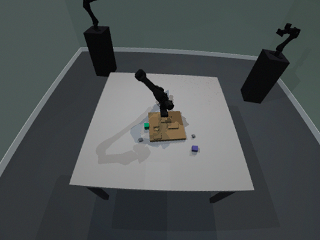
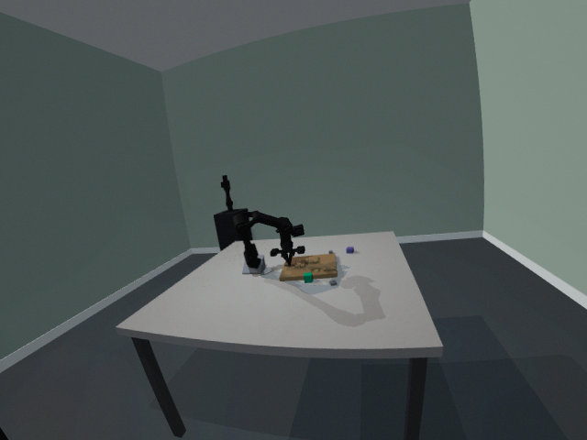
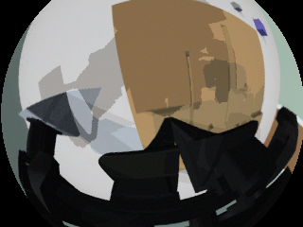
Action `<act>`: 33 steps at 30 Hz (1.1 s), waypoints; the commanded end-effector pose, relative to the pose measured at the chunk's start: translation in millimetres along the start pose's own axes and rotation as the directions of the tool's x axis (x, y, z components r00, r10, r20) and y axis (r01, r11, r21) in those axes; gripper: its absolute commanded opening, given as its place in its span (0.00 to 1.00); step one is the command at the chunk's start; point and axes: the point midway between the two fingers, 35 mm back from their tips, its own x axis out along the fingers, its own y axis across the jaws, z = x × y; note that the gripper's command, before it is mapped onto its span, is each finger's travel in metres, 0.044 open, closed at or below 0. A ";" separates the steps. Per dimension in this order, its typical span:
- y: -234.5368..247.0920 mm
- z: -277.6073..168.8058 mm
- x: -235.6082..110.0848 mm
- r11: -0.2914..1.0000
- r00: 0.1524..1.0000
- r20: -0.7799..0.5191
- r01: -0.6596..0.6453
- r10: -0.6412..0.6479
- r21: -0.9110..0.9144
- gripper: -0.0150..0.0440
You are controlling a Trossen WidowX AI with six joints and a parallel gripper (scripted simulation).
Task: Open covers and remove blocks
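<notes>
The tan puzzle board [image 1: 179,135] [image 2: 326,272] [image 3: 151,57] lies mid-table with several flat covers on it. My gripper [image 1: 163,117] [image 2: 288,260] [image 3: 169,121] is shut and empty, its tips down at the board's back edge near a cover. A green block [image 1: 146,125] [image 2: 308,278] rests on the table against the board's left side. A purple block [image 1: 194,148] [image 2: 349,249] [image 3: 258,25] lies on the table right of the board. Two small grey blocks [image 1: 140,139] [image 1: 193,135] [image 2: 332,282] lie on the table by the board's corners. The wells are too small to read.
The white table [image 1: 115,162] [image 2: 237,307] stands on dark legs. The arm's base [image 2: 253,265] sits at the table's back. Two black pedestals [image 1: 100,49] [image 1: 263,76] with camera arms stand behind the table.
</notes>
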 end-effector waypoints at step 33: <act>0.3 25.7 8.2 1.000 1.000 -0.002 -0.007 0.007 -0.011 0.25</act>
